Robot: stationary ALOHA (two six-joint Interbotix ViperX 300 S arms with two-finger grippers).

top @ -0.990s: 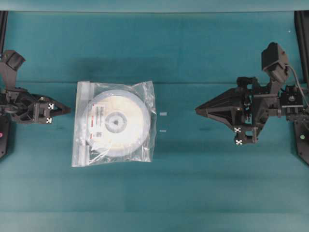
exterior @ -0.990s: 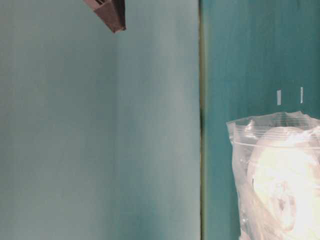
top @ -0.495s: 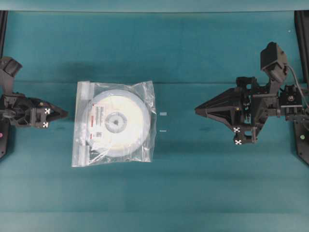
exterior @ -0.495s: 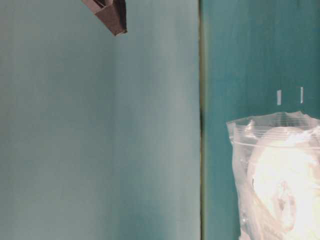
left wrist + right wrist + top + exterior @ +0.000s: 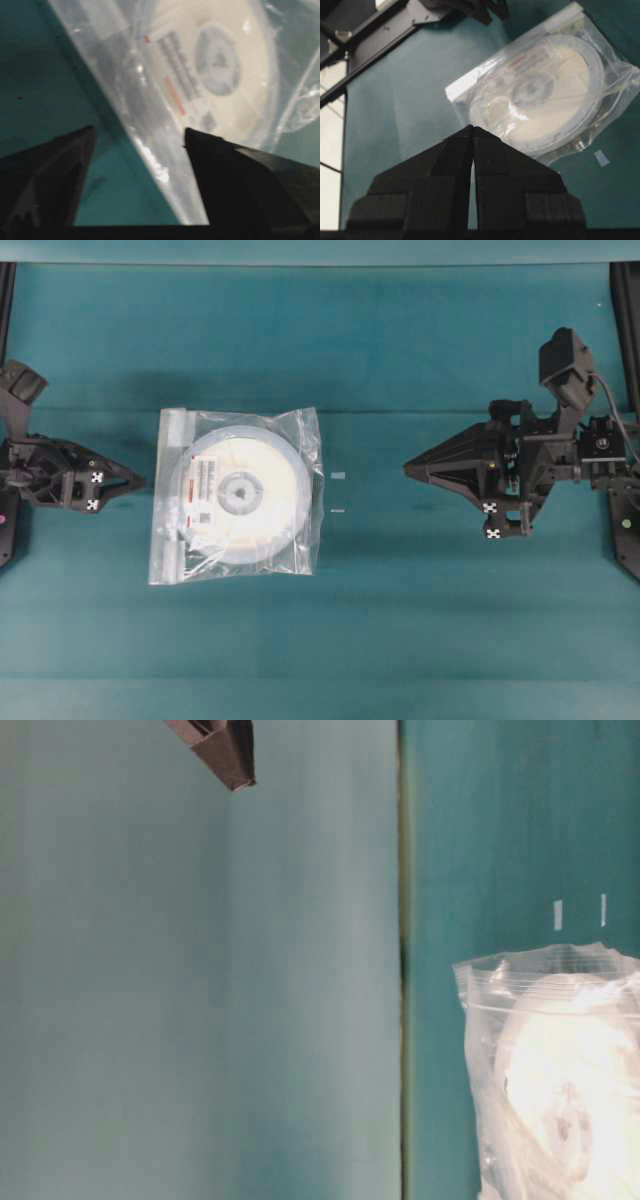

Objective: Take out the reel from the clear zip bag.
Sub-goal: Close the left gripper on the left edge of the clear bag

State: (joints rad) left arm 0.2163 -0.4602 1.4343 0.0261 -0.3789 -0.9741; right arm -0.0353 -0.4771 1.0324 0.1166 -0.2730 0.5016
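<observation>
reel (image 5: 239,494) inside clear zip bag (image 5: 300,430), left tool (image 5: 138,480) spread, right tool (image 5: 408,468) pressed together

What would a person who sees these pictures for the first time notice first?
The eye goes first to the clear zip bag lying flat left of the table's centre, with the white reel inside it. Next come the two black arms at the sides: the left gripper points at the bag with its fingers spread, and the right gripper, farther away, is shut.
</observation>
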